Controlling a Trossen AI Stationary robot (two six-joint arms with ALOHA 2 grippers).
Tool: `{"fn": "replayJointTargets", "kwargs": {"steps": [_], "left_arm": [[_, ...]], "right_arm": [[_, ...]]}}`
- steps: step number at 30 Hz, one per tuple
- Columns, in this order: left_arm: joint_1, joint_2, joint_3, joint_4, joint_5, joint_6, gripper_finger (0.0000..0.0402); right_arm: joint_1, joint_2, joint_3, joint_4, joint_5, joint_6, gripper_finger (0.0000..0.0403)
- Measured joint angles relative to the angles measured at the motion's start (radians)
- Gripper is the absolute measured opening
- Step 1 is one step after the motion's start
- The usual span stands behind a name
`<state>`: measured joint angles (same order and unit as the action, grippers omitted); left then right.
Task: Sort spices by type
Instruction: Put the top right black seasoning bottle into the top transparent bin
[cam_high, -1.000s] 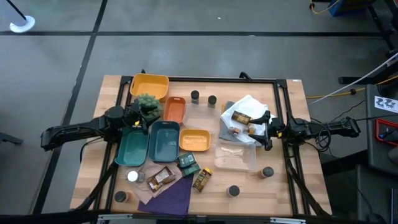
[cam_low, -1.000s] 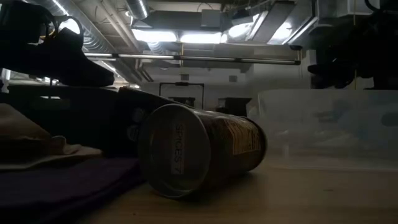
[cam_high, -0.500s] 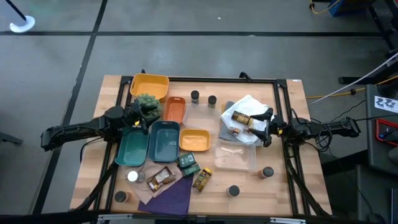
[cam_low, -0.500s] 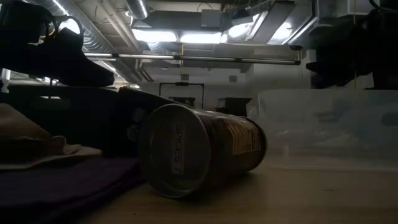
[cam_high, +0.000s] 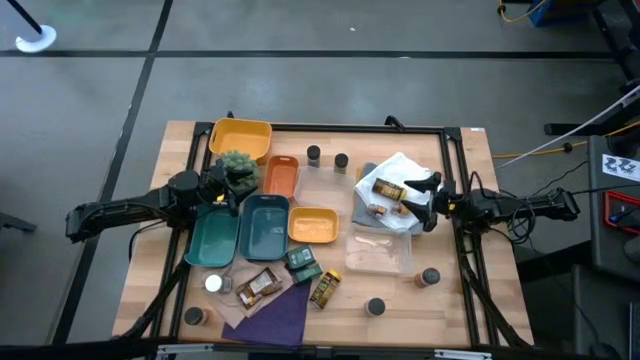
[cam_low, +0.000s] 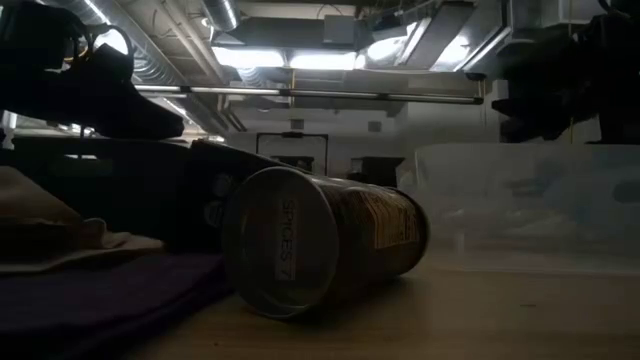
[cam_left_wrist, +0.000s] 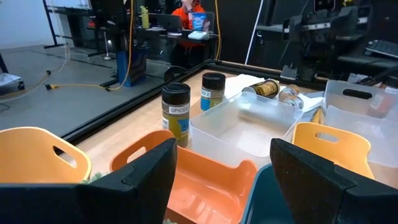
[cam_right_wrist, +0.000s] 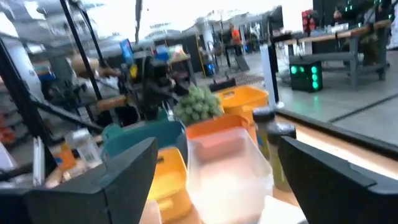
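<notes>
Your right gripper (cam_high: 428, 200), jaws wide & empty, is rising well above the table near tipped jar (cam_high: 387, 189); its length points toward the gripper.

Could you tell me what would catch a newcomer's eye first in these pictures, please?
Probably the cluster of coloured trays left of the table's centre, with the spiky green plant at its far edge beside the open left gripper. Next, the spice jars lying on the white cloth at the right, where the open right gripper hovers.
</notes>
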<state>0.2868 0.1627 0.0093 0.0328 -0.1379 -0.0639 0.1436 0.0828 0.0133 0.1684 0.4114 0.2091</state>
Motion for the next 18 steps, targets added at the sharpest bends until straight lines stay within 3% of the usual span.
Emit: {"fn": "replayJointTargets", "kwargs": {"steps": [7,18], "left_arm": [[0.0,0.0,0.0,0.001,0.0,0.0,0.0251],[0.0,-0.001,0.0,0.009,0.0,-0.002,0.0251]], "right_arm": [[0.0,0.001,0.107,-0.026,0.085,-0.071,0.0333],[0.0,0.119,0.266,-0.33,0.26,-0.081,0.0333]]}}
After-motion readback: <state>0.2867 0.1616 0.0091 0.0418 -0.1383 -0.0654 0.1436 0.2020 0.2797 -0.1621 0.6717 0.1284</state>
